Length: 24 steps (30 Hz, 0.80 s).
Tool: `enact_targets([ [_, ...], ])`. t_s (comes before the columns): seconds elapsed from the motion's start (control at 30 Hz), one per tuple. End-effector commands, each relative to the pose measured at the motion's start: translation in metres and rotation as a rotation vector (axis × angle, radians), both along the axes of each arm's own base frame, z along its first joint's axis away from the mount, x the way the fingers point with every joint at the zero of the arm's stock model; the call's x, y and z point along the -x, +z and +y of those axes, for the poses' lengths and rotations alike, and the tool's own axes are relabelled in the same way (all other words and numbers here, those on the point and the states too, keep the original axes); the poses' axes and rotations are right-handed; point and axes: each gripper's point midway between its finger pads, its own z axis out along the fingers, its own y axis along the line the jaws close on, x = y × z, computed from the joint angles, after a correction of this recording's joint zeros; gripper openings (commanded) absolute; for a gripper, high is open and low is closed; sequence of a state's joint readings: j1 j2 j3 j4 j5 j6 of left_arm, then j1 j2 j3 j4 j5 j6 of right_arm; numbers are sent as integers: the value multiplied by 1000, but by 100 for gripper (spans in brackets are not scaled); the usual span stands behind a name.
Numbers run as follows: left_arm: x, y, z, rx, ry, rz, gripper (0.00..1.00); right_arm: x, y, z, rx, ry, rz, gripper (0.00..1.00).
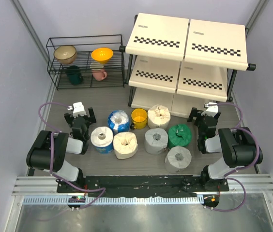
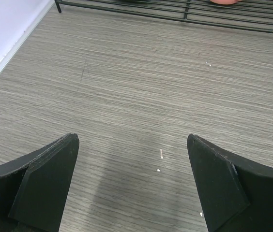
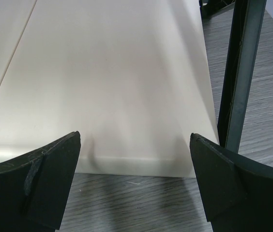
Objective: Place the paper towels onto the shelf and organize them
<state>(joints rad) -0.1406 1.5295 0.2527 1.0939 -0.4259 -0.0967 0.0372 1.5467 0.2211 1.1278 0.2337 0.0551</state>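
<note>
Several paper towel rolls stand on end in a cluster on the table. These include a green one (image 1: 179, 136), two blue-and-white ones (image 1: 118, 121) (image 1: 102, 139), two cream ones (image 1: 159, 116) (image 1: 125, 145) and two grey-white ones (image 1: 156, 140) (image 1: 178, 159). The three-tier shelf (image 1: 185, 58) stands at the back right with nothing on it. My left gripper (image 1: 80, 113) (image 2: 131, 159) is open and empty, left of the rolls. My right gripper (image 1: 205, 115) (image 3: 134, 159) is open and empty, facing the shelf's lowest panel (image 3: 102, 87).
A yellow cup (image 1: 139, 118) stands among the rolls. A low black wire rack (image 1: 85, 60) at the back left holds bowls and mugs; its bottom bar shows in the left wrist view (image 2: 175, 12). A black shelf leg (image 3: 238, 72) is to the right of my right gripper.
</note>
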Motion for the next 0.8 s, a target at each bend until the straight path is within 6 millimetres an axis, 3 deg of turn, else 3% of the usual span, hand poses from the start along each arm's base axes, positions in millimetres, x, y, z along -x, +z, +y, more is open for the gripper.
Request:
enact_targets([
  [0.0,-7,21,2,0,12,-72,100,-10,21,-2,2,-13,-73,100],
  [0.6,-6,21,3,4,11,-73,100,-9,21,-2,1,-9,-73,100],
  [0.67,-3,29,0,-2,-11,-102,100,-6,29,2,2,18,-113,100],
  [0.73,1,38,1,5,-2,-112,100,11,47,6,7,46,-168,100],
  [0.77,0,59,2,10,3,-153,100,14,53,5,-1,33,-173,100],
])
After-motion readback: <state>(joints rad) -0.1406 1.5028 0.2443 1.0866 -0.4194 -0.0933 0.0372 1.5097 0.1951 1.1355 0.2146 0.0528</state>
